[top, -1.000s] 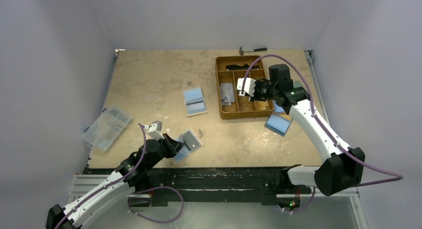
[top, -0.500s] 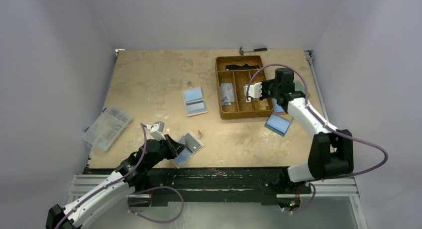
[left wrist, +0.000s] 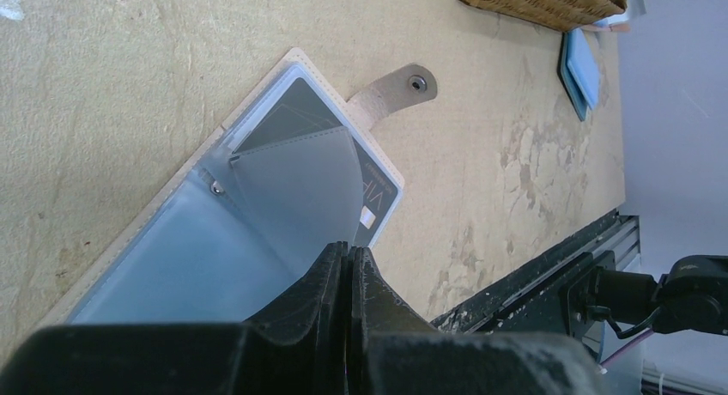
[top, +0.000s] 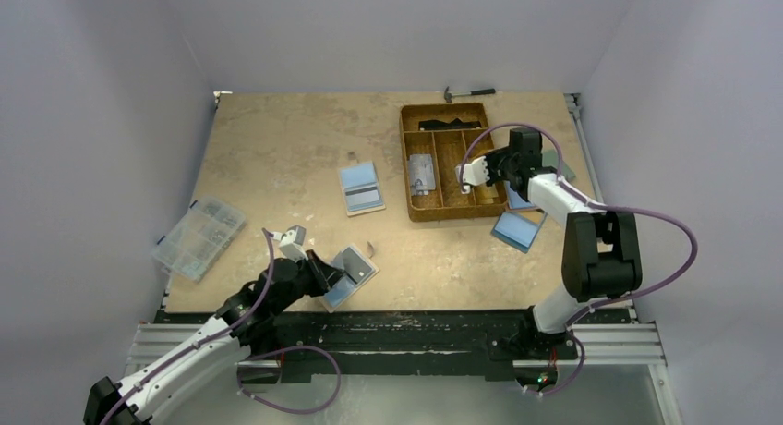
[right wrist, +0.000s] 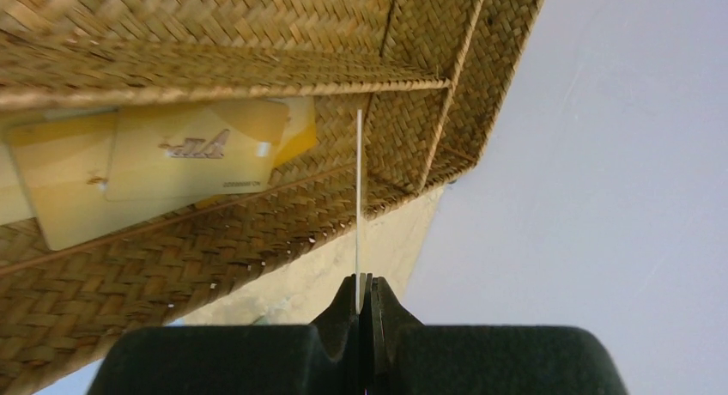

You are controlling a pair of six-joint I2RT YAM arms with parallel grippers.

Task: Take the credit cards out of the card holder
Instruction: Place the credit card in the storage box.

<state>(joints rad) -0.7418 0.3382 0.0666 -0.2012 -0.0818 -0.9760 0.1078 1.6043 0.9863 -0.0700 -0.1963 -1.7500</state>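
Tan counter (top: 277,148), pale walls. My left pincer (left wrist: 349,253) is clamped on the open card holder (left wrist: 257,206) near the counter's front edge. My right pincer (right wrist: 364,283) pinches a credit card (right wrist: 358,189) edge-on over the woven tray (right wrist: 215,34). Thin grip: the card may twist free and miss the tray.

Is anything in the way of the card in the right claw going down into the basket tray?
Nothing visible blocks it. The right gripper is shut on a thin card, seen edge-on, over the woven tray. Gold cards lie flat in a compartment nearby, and a divider runs close, so it might catch there.
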